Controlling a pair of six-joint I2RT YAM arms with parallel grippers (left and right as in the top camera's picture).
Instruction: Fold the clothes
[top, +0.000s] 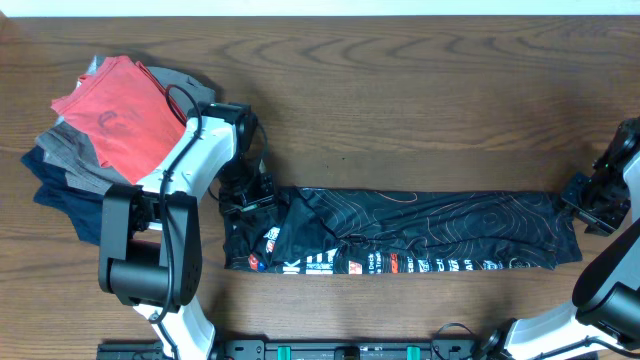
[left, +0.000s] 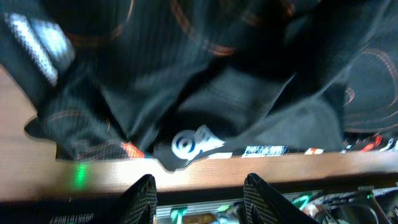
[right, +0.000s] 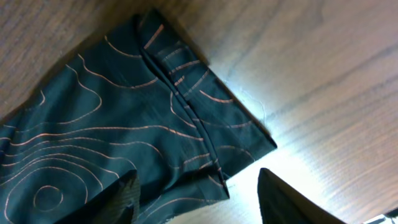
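Where the jersey lies: black jersey (top: 400, 230), folded to a long narrow band, mid-table and toward the near edge.
Long axis: left to right across the table, one short end at each arm.
Left gripper (top: 248, 198): over the band's left end, at its far corner; fingers spread, nothing between them.
Right gripper (top: 590, 205): just off the right end; fingers wide apart, the end corner lying in front of them unclamped.
Nearer arm: neither by much; each has its own end, so an end-to-end fold looks open to either.
Fabric: thin, shiny, slippery-looking knit with fine orange contour lines; rumpled at left, flatter at right, seamed edge.
Markings: white lettering (top: 315, 262) and small coloured logos (top: 400, 264) along the near long edge.
Table (top: 420, 100): dark, glossy wood grain.
Pile: red shirt (top: 115, 115) atop grey and navy garments (top: 60, 160), far left, apart from the band.
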